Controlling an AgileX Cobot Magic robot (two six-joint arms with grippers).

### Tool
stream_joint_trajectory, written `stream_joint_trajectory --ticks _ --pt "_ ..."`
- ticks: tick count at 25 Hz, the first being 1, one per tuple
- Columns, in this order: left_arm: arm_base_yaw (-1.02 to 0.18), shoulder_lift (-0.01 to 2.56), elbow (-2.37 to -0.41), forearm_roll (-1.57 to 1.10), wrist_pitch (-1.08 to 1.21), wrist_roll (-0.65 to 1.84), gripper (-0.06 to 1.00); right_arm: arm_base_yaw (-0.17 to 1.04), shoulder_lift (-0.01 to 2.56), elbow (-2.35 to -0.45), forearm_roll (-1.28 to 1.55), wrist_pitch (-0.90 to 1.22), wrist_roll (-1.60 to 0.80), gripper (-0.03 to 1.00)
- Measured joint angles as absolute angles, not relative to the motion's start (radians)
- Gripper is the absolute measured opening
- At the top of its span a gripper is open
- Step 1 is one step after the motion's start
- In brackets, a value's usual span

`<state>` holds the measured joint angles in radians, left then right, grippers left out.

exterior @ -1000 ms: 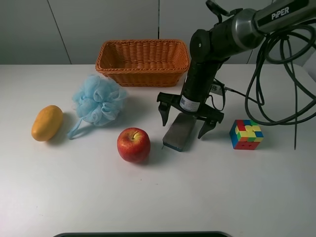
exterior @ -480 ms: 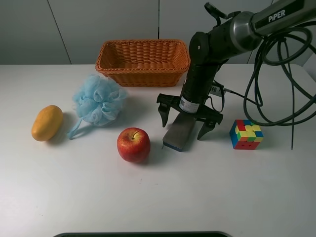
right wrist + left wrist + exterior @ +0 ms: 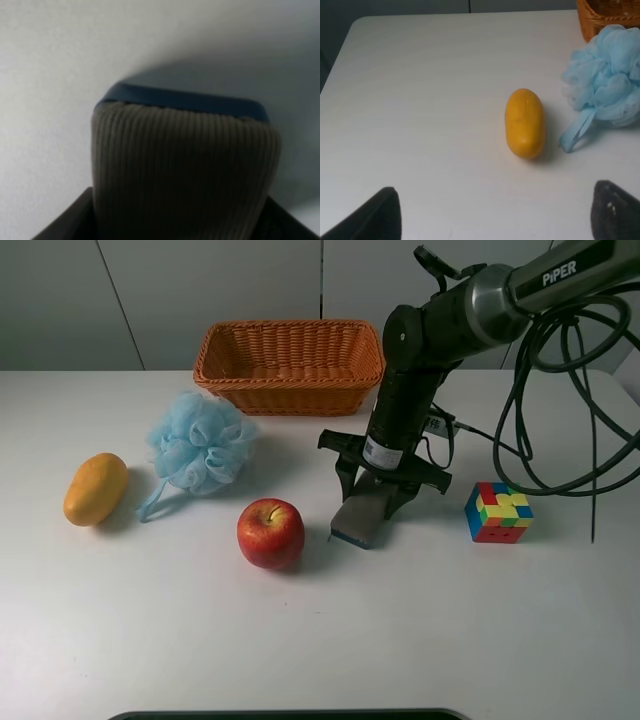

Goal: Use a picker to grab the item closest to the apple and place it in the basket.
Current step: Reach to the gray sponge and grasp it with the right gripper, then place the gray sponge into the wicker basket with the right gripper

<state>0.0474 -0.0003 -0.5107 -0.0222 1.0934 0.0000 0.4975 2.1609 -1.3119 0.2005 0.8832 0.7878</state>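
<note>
A red apple [image 3: 270, 533] sits on the white table. Just right of it lies a grey felt eraser with a blue base [image 3: 360, 518]. My right gripper [image 3: 376, 496] stands over it with its fingers closed against the eraser's sides. The right wrist view is filled by the eraser's ribbed grey top [image 3: 185, 170], with a dark finger [image 3: 67, 224] beside it. The eraser rests on the table. The orange wicker basket [image 3: 290, 396] stands at the back, behind the eraser. My left gripper [image 3: 495, 220] is open and empty, hanging over the table's left part.
A blue mesh bath pouf [image 3: 200, 445] and a yellow mango [image 3: 96, 489] lie left of the apple; both show in the left wrist view, pouf [image 3: 607, 85] and mango [image 3: 524, 123]. A coloured puzzle cube [image 3: 498, 512] sits right of the eraser. Black cables hang at the right.
My right gripper's fingers, spread wide on either side of the eraser before, have closed onto its sides. The eraser, apple and other objects have not moved.
</note>
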Motion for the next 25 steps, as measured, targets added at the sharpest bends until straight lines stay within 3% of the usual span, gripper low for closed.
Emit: stream_joint_trajectory --ticks 16,25 --pt "0.047 0.0 -0.511 -0.022 1.093 0.006 0.73 0.497 1.973 -1.329 0.126 1.018 0.707 0.43" --pt "0.047 0.0 -0.511 -0.022 1.093 0.006 0.73 0.497 1.955 -1.599 0.045 1.2 0.53 0.43"
